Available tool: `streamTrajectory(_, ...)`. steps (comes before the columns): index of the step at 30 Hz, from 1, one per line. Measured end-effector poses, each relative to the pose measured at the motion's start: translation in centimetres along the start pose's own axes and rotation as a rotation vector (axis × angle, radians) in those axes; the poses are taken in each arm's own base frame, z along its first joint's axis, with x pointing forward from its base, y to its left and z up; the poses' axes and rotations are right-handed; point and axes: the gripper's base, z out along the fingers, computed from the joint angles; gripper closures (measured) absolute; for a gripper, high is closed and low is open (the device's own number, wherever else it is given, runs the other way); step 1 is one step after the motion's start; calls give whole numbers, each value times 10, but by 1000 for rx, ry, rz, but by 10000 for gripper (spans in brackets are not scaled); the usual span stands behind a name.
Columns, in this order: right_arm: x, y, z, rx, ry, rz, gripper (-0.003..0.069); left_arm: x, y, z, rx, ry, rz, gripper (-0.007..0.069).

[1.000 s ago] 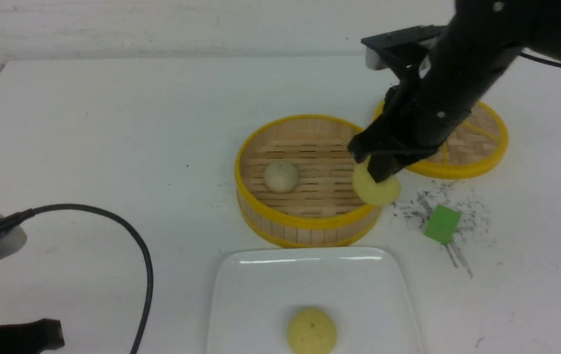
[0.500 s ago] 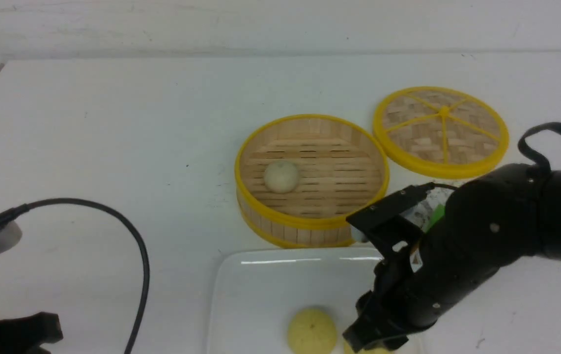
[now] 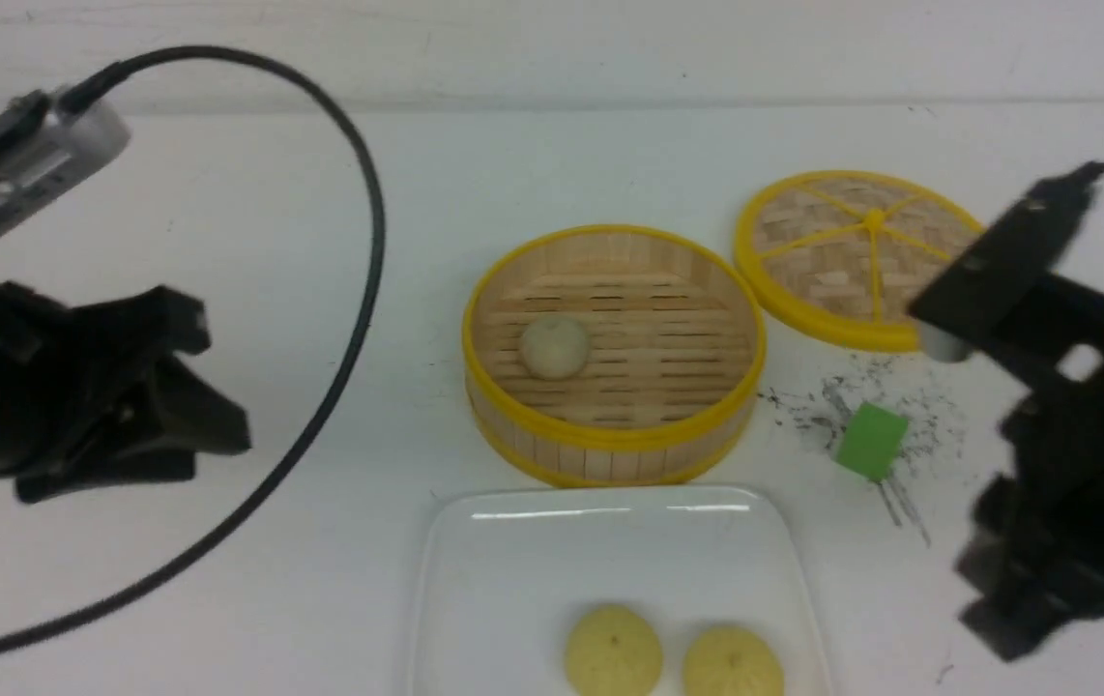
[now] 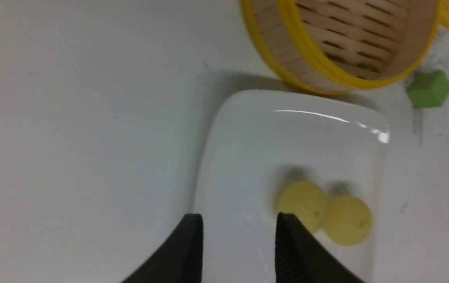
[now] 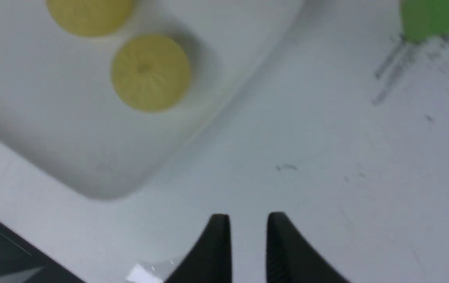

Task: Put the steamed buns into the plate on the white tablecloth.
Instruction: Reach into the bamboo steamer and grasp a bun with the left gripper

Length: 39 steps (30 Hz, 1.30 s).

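Two pale yellow steamed buns (image 3: pixel 613 650) (image 3: pixel 733 662) lie side by side in the white plate (image 3: pixel 600 541) on the white tablecloth (image 3: pixel 223 599). An off-white bun (image 3: pixel 554 347) sits in the bamboo basket (image 3: pixel 613 440). My left gripper (image 4: pixel 238 222) is open and empty, hovering over bare cloth left of the plate; in the front view it (image 3: pixel 212 385) hangs at the far left. My right gripper (image 5: pixel 248 222) is over bare cloth right of the plate, its fingers a small gap apart with nothing between them. The right arm (image 3: pixel 1045 541) shows blurred.
The woven yellow-rimmed lid (image 3: pixel 861 256) lies behind and right of the basket. A green block (image 3: pixel 869 440) sits on a patch of black specks (image 3: pixel 803 406) beside the basket. The left arm's black cable (image 3: pixel 359 290) loops over the cloth's left half.
My right gripper carried the second yellow bun from the basket to the plate, let it go and drew off to the right. My left arm rose and its jaws opened.
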Motion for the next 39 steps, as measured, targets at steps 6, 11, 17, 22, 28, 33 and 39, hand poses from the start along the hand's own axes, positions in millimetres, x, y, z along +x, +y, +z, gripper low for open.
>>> streamTrajectory(6,57,-7,-21,28,-100,47,673,-28,-43,60,62,147,89,337)
streamTrajectory(11,90,-9,-19,15,-199,96,673,-54,-79,102,26,166,114,335)
streamTrajectory(17,109,-9,-6,9,-209,137,669,-76,-116,158,-119,164,222,302)
streamTrajectory(22,113,-9,1,6,-185,143,667,-84,-136,194,-246,171,319,226)
streamTrajectory(28,110,-7,0,-13,-219,154,666,-98,-138,224,-333,111,393,178)
streamTrajectory(33,108,-6,0,-33,-237,161,662,-96,-128,246,-370,136,400,190)
streamTrajectory(39,107,-3,-1,-70,-252,179,658,-93,-120,263,-391,164,403,410)
